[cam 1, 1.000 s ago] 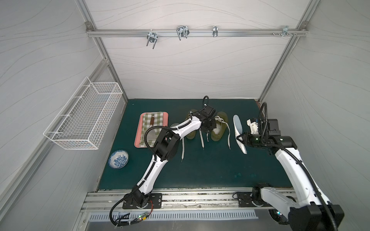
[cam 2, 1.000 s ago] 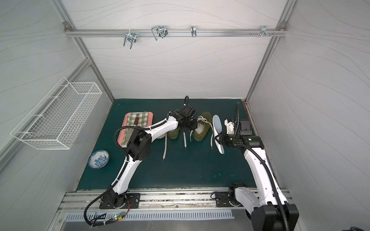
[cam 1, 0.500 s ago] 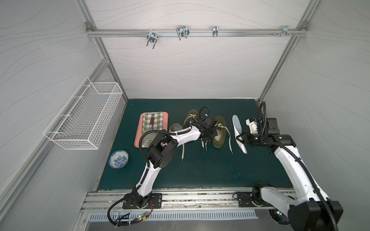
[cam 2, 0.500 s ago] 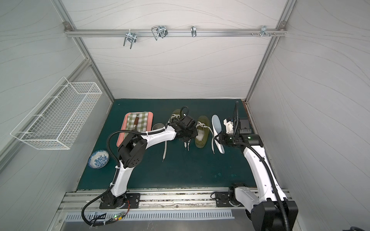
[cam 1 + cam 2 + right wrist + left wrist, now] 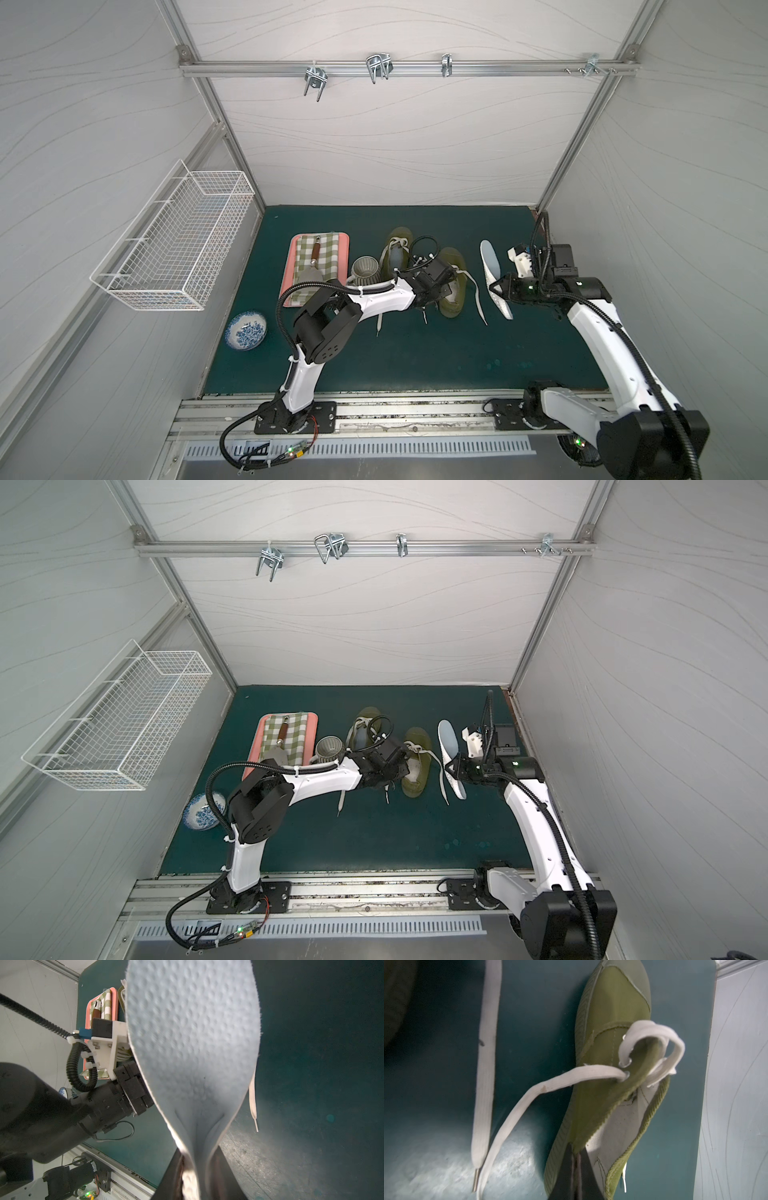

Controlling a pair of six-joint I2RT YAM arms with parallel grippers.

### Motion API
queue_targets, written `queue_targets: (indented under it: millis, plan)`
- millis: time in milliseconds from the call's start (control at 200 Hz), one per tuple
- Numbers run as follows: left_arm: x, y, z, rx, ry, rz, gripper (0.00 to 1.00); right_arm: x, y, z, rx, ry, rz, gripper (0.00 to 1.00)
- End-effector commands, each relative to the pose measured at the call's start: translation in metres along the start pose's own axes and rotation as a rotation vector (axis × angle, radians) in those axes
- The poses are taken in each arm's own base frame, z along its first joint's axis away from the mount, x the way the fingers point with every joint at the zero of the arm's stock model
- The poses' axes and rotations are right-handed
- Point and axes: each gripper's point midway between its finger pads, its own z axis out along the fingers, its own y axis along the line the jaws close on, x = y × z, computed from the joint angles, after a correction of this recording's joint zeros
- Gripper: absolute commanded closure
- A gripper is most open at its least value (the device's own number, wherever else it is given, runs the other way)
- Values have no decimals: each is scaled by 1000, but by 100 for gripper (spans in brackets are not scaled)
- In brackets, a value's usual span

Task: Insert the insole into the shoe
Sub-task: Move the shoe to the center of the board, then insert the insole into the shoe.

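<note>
The insertion itself is judged not yet begun, though the preparation for it looks largely done. In both top views the insole [image 5: 490, 266] is seen right of centre, turned on edge and apart from any shoe opening. Whether either tip touches the green surface [image 5: 415, 357] cannot be told. It is clamped by the right end effector [image 5: 500, 287] partway along its length. In the right wrist view the dimpled pale sheet is creased where the jaws pinch it, at the lower middle of the frame.

The shoe [image 5: 454, 305], olive with loose white laces, lies at the centre of the top views, just left of the insole. The left end effector [image 5: 574, 1152] is closed on the fabric rim of its opening, at the lower middle of the left wrist view. By this grip the opening appears to be held spread. Only pale lining is seen inside it, with no insole.

A second olive shoe [image 5: 397, 249] lies up and to the left. Something pale blue is visible inside it, probably an insole.

What is left is judged to be the whole placement. The insole is to be carried to the held opening, fed in towards the toe, pressed flat and released.
</note>
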Motion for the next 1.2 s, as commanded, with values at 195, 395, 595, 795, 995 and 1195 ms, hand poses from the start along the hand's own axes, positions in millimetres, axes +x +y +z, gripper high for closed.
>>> queue_targets:
  millis: [195,395,595,795,995,1195]
  plan:
    - [-3,-20,-12,83,-56,-68,80,-3,9,-7,-30,7,-21,76]
    - [-6,-19,-21,69,-52,-55,56,-2,9,-5,-30,27,-20,76]
    - [-2,-23,-30,80,-38,-3,51,-3,8,-4,-30,25,-24,76]
    - [-12,-26,-52,91,-71,54,47,1,9,-2,-41,37,-28,76]
    - [-7,-51,-64,204,6,117,44,6,8,-1,-37,44,-22,76]
    - [-13,-65,-83,234,48,362,44,8,8,-2,-37,38,-31,76]
